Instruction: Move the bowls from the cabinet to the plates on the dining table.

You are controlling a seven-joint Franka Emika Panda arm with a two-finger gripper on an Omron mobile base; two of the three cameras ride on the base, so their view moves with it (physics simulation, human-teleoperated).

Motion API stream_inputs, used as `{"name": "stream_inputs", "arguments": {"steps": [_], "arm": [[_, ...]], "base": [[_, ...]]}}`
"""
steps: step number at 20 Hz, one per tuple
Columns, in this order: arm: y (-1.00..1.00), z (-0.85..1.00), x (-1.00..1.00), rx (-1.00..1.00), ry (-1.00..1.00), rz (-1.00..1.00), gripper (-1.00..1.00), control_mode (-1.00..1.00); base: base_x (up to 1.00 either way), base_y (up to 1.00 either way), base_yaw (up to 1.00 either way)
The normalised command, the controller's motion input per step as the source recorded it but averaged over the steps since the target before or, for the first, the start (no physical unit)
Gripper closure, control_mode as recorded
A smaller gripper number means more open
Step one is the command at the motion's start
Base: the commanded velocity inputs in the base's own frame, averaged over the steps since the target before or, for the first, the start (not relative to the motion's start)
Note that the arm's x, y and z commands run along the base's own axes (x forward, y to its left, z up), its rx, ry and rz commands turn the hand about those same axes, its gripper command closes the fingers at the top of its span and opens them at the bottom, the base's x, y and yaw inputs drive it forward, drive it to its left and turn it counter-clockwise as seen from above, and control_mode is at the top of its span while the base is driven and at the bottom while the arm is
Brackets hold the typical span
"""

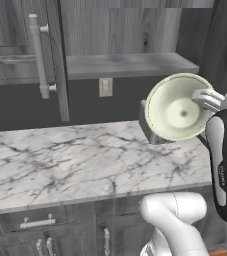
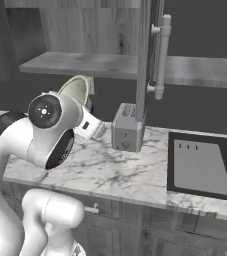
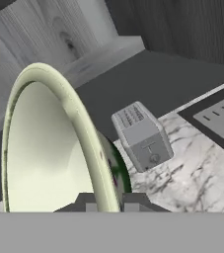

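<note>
Closest to my hand camera, the pincer is clamped on the rim of a bowl, one finger inside the wall and one outside. I read that as an edge grip: the bowl looks too wide to span, so pinching the flared rim is the workable hold. Because of it the bowl hangs tipped on its side in the air, pale glazed hollow facing the left base camera, clear of the desk below and out in front of the cabinet shelf. It is lifted out of the cabinet, I judge, with the carry to the plates yet to come.

Just beyond the bowl a grey toaster stands on the marble-look desk, upright, near the back wall. Further right a dark sink is set into the top. Above, the open cabinet door with its long silver bar handle hangs edge-on, so any swing out must miss it. A wall socket sits under the shelf.
</note>
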Motion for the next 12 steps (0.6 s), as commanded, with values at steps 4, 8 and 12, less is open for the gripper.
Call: {"name": "stream_inputs", "arguments": {"steps": [4,8,12], "arm": [[0.16,-0.29,-0.67,0.02,-0.18,0.00,1.00,-1.00],[0.03,-0.16,-0.66,0.12,-0.13,0.00,1.00,-1.00],[-0.02,-0.06,-0.70,0.20,-0.09,0.00,1.00,-1.00]], "base": [[0.00,0.00,0.00],[0.00,0.00,0.00],[0.00,0.00,0.00]]}}
